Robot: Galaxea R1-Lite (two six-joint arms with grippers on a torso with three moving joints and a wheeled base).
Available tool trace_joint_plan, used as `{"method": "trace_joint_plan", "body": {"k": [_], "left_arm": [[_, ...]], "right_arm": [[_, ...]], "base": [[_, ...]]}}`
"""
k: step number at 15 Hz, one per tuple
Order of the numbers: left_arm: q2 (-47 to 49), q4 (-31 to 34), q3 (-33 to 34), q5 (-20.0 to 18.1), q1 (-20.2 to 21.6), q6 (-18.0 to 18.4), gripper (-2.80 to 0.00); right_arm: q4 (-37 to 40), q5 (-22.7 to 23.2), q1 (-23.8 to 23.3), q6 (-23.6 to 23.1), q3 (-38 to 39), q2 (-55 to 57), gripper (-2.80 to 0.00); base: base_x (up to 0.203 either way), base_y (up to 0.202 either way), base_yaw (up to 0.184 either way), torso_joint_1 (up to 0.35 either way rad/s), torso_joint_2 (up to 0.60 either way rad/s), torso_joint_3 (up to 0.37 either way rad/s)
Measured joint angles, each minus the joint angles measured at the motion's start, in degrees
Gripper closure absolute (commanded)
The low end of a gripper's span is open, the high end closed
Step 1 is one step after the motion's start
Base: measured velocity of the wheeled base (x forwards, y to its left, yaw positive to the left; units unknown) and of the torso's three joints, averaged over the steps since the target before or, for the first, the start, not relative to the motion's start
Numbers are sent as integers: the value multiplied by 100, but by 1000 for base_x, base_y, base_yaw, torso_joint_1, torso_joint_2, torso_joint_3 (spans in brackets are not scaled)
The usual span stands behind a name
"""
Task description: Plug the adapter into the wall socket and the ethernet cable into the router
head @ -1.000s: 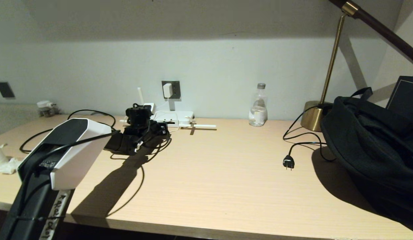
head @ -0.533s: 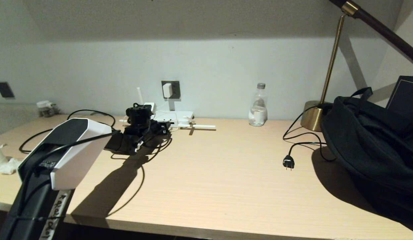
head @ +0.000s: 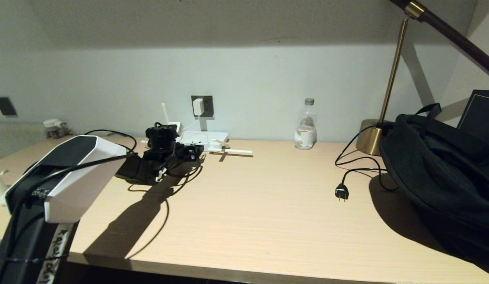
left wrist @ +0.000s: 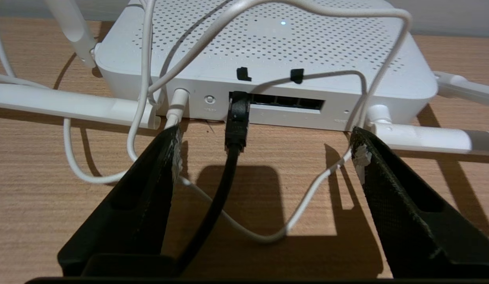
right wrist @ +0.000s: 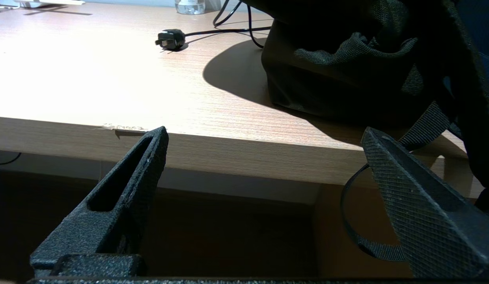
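Note:
The white router (head: pixel 203 138) lies on the desk against the wall, its port edge (left wrist: pixel 276 103) facing my left gripper. The black ethernet cable (left wrist: pixel 236 118) has its plug seated in the leftmost port and runs back between the jaws, untouched. My left gripper (left wrist: pixel 266 142) stands open just short of the router (left wrist: pixel 268 39), low over the desk, and shows in the head view (head: pixel 191 152) too. The white adapter (head: pixel 197 107) sits in the grey wall socket (head: pixel 207 101), and its thin white cord (left wrist: pixel 307 205) loops across the desk. My right gripper (right wrist: pixel 264 134) is open and empty below the desk's front edge.
A water bottle (head: pixel 306 126), a brass lamp base (head: pixel 368 136), a large black bag (head: pixel 441 173) and a loose black two-pin plug (head: pixel 341 192) occupy the right side. White antennas (left wrist: pixel 71 104) lie flat beside the router. A dark plate (head: pixel 2 105) is on the left wall.
My left gripper has opened and let go of the ethernet plug, which stays in the port. The left arm has drawn back a little from the router.

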Motion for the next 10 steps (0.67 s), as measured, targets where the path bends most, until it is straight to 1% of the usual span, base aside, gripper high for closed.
{"method": "trace_joint_plan", "body": {"k": [5,7,10], "left_arm": [[-530,-446,864,1,-59,-27,-280],[-869,-521,1249,-1,-96,-33,-280],[-1585,-550,1858,-104,-131,-44,-280]], "right_arm": [[11,-8,0,-4,0,0,-280],[11,-8,0,-10,0,0,-280],[9,-4,0,-11,0,0,-280]], "base": [[0,0,0,0,0,0],[0,0,0,0,0,0],[0,0,0,0,0,0]]}}
